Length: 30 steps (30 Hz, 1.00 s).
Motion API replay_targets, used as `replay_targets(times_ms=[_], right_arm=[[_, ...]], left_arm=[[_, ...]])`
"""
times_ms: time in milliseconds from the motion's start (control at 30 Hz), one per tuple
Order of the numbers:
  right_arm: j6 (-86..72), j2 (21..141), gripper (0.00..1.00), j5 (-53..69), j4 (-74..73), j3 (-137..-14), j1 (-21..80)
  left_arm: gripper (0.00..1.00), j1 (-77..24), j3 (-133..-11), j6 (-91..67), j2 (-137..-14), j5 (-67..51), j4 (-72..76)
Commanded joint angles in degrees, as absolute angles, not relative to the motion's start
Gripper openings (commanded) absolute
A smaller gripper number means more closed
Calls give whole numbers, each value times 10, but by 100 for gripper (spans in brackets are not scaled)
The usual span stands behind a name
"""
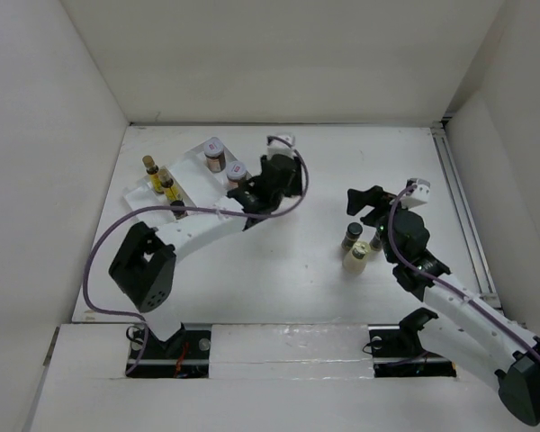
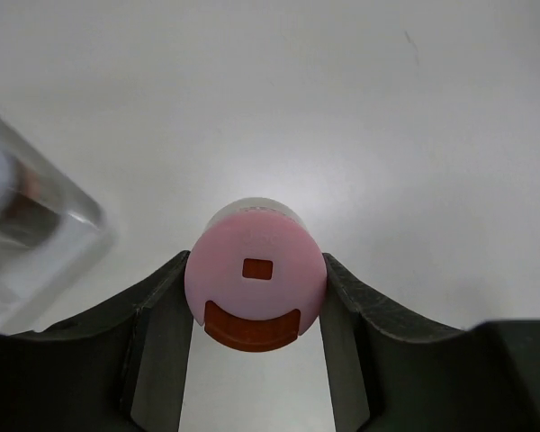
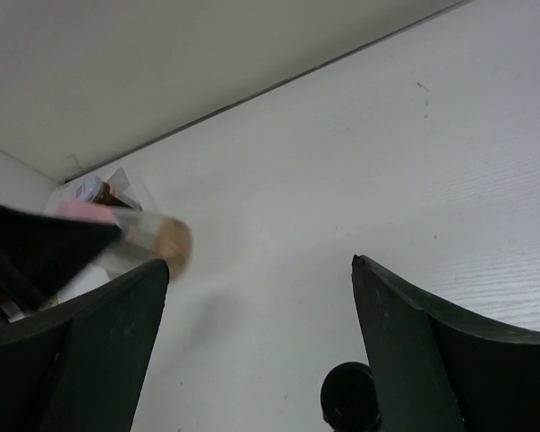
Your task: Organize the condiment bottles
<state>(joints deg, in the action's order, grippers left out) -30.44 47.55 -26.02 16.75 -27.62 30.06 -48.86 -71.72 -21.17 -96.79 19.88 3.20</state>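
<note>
My left gripper is shut on a pink-capped bottle, seen from above with its cap between the fingers. In the top view this gripper is just right of the white tray. The tray holds two more pink-capped bottles and slim yellow-labelled bottles. My right gripper is open and empty. Just near of it stand a dark-lidded jar, a cream-capped bottle and a slim bottle. In the right wrist view a dark cap sits by the right finger, and the held bottle shows blurred at the left.
The tray's clear corner shows blurred at the left of the left wrist view. White walls enclose the table on the left, back and right. A rail runs along the table's right edge. A purple cable loops beside the left arm.
</note>
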Motion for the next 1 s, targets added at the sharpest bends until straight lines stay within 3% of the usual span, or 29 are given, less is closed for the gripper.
replay_targets(times_ms=[0,200,300,967], right_arm=[[-311,476,88,-238,185,-302,298],[-311,487,88,-223,185,-308,298],[-311,492,88,-217,185,-308,298],[-300,521,88,-213,185,-318,298]], left_arm=[[42,-401,-751,-233,-890,300,74],[44,-227,-705,-280,-826,332,113],[44,-177,-699,-287,-857,317,113],[44,-125,-821,-274,-1100,393,26]])
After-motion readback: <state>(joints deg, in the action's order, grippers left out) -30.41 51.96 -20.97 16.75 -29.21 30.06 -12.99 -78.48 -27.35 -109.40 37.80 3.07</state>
